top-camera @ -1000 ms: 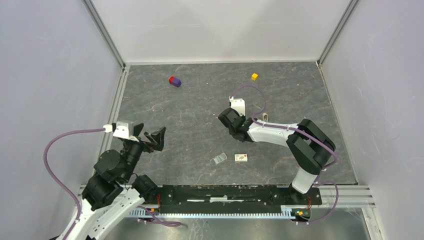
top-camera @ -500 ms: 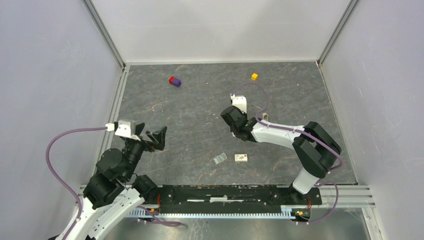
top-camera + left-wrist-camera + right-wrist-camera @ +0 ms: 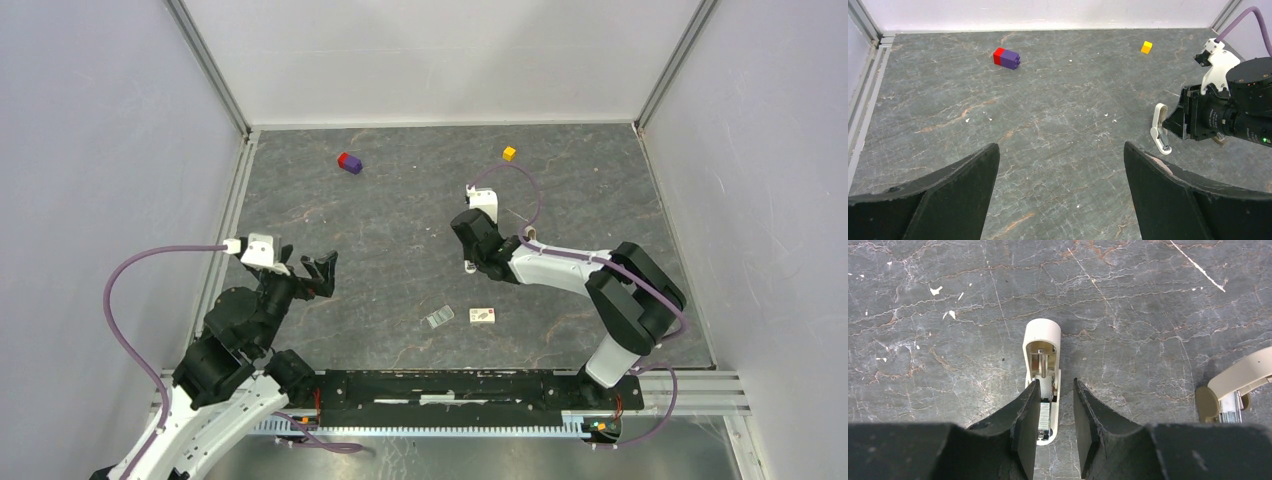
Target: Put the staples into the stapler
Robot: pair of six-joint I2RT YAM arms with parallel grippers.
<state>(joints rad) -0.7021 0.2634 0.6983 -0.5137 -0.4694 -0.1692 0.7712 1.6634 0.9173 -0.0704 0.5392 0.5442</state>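
The stapler [image 3: 1042, 352] is small and cream-white, and lies opened flat on the grey table with its grey metal channel facing up. A strip of staples [image 3: 1044, 416] sits in that channel. My right gripper [image 3: 1055, 385] hangs just over the stapler's near end, its jaws a little apart. The left finger overlaps the stapler's edge and the right finger stands clear of it. In the left wrist view the stapler [image 3: 1160, 129] shows in front of the right gripper. My left gripper [image 3: 1060, 165] is wide open and holds nothing, far to the left [image 3: 310, 272].
A second cream piece with metal inside [image 3: 1235, 382] lies just right of the right gripper. A small staple box [image 3: 483, 316] and a clear plastic bit [image 3: 439, 318] lie near the front. A red-purple block [image 3: 349, 162] and a yellow cube [image 3: 509, 153] sit at the back.
The right gripper's jaws have parted a little and its wrist has shifted slightly right. The left arm has drifted a little to the right and lower.
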